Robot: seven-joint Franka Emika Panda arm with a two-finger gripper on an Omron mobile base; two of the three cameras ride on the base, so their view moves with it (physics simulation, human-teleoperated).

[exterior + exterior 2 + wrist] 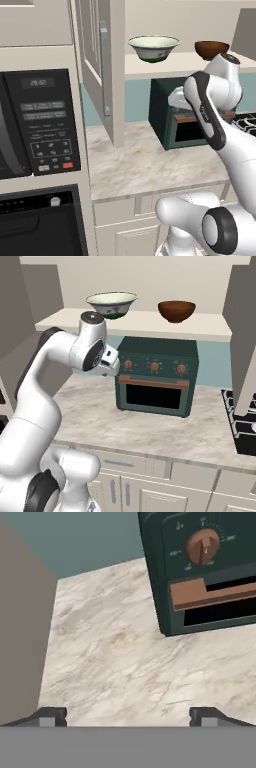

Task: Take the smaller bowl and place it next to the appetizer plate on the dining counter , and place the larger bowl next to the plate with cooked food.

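Note:
On a cream shelf [140,323] above the counter stand two bowls, apart from each other. The larger bowl [111,304] [152,47] is wide, cream-green with a dark base. To its right is the smaller bowl [176,310] [211,49], glossy reddish-brown. My gripper [127,716] hangs below the shelf, left of the toaster oven, facing down at the marble counter. It is open: the fingertips [50,716] stand wide apart with nothing between them. The appetizer plate, the plate with cooked food and the dining counter are out of view.
A dark green toaster oven [155,376] [200,572] sits on the counter under the shelf. An open cabinet door [102,70] hangs left of the bowls, with a microwave [40,125] further left. A stove [242,426] lies at the right.

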